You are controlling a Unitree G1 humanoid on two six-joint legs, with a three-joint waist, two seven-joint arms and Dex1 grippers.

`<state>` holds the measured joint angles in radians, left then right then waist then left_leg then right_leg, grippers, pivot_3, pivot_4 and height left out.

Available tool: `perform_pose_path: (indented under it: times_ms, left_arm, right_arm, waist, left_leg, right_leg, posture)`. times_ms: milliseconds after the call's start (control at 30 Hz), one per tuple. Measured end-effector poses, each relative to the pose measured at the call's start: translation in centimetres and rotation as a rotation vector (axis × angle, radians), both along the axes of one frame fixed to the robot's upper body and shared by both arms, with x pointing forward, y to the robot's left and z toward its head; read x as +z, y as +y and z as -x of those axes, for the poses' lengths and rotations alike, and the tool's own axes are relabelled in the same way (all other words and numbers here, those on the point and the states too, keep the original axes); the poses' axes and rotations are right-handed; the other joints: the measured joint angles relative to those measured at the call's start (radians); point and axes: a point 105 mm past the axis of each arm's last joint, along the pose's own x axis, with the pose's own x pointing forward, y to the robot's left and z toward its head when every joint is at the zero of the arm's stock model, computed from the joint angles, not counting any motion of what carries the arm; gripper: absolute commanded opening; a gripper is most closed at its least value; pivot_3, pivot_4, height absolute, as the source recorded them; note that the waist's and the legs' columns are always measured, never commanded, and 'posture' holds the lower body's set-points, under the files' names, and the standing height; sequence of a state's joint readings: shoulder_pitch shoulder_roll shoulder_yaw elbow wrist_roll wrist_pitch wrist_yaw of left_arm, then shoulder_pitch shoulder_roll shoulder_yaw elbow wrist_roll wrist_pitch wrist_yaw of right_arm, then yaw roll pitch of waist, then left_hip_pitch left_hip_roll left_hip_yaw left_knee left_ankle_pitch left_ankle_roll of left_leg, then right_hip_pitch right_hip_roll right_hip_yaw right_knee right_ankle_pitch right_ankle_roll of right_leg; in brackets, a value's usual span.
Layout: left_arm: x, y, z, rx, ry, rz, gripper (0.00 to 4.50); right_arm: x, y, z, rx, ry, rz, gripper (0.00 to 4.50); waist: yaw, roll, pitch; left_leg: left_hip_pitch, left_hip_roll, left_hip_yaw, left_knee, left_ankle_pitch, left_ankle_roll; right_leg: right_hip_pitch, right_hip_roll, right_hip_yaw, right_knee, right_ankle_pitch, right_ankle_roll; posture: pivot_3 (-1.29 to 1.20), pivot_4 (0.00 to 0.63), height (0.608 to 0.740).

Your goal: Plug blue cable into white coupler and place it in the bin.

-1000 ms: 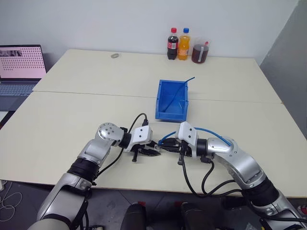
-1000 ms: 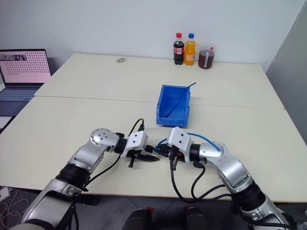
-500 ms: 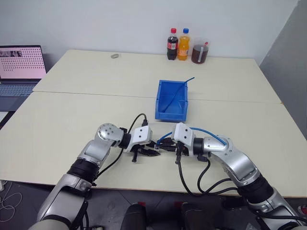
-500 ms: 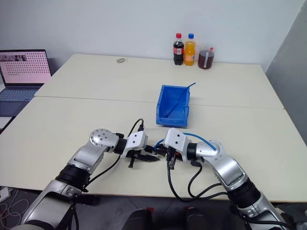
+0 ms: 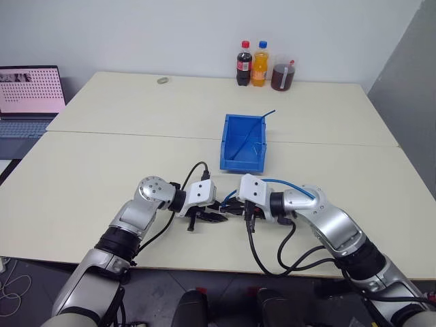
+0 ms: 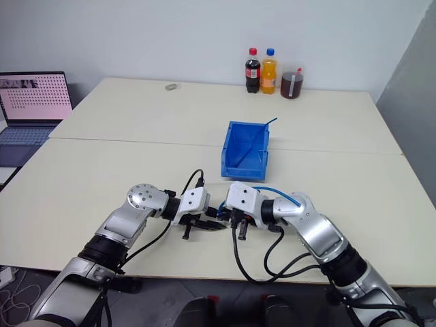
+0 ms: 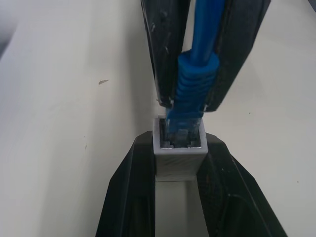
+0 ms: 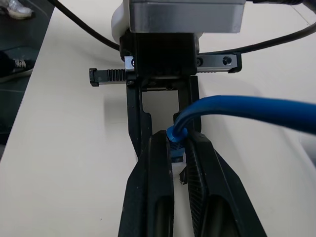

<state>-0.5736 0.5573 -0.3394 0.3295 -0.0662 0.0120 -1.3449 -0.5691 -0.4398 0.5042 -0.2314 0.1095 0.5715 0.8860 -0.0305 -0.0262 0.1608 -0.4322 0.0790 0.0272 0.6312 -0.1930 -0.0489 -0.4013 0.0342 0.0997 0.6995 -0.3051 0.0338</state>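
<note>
My left gripper (image 7: 179, 147) is shut on the white coupler (image 7: 180, 160), with the socket face turned toward the other hand. My right gripper (image 8: 177, 140) is shut on the ribbed end of the blue cable (image 7: 190, 91), and the clear plug tip sits in the mouth of the coupler's socket. The two grippers meet tip to tip just above the table's near edge, left gripper (image 5: 215, 217) and right gripper (image 5: 232, 208). From there the blue cable (image 5: 291, 184) arcs back over my right forearm. The bin (image 5: 235, 158) stands a short way beyond the grippers.
A second blue cable (image 5: 259, 122) leans out of the bin's far right corner. Two bottles (image 5: 252, 63) and a jar (image 5: 283, 73) stand at the table's far edge, with a small grey ring (image 5: 163, 80) to their left. A laptop (image 5: 27, 95) is at far left.
My right hand has rolled and edged left toward the left gripper, bringing the cable's plug up to the coupler. The left arm has held still.
</note>
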Motion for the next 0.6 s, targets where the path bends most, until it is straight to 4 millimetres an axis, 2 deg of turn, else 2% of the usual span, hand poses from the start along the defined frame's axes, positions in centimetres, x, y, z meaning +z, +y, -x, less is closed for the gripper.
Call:
perform_pose_path:
  times_ms: [200,400,600]
  left_arm:
    - [-0.2,0.1,0.0,0.005,0.005,-0.004,0.79]
    - [-0.6,0.1,0.0,0.016,0.007,-0.012,0.79]
    - [-0.7,0.1,0.1,0.023,0.004,-0.009,0.79]
  right_arm:
    - [-0.4,0.3,0.0,0.041,-0.02,0.09,0.09]
    - [-1.1,0.2,0.0,0.044,-0.003,0.104,0.08]
    - [-1.3,0.1,0.0,0.039,0.01,0.105,0.08]
  waist:
    - [0.0,0.002,-0.008]
    - [-0.001,0.001,-0.012]
    - [-0.001,0.001,-0.015]
  left_leg:
    - [0.0,0.0,0.0,0.0,0.0,0.0]
    - [0.014,0.0,0.001,-0.002,-0.001,0.0]
    - [0.015,0.0,0.001,-0.003,-0.001,0.001]
  right_leg:
    - [0.0,0.0,0.0,0.0,-0.001,-0.001]
    - [0.014,0.0,0.0,-0.002,-0.003,-0.003]
    - [0.014,0.0,0.0,-0.002,-0.004,-0.003]
  posture:
    - [0.0,0.15,0.74]
    - [0.0,0.15,0.74]
    - [0.0,0.15,0.74]
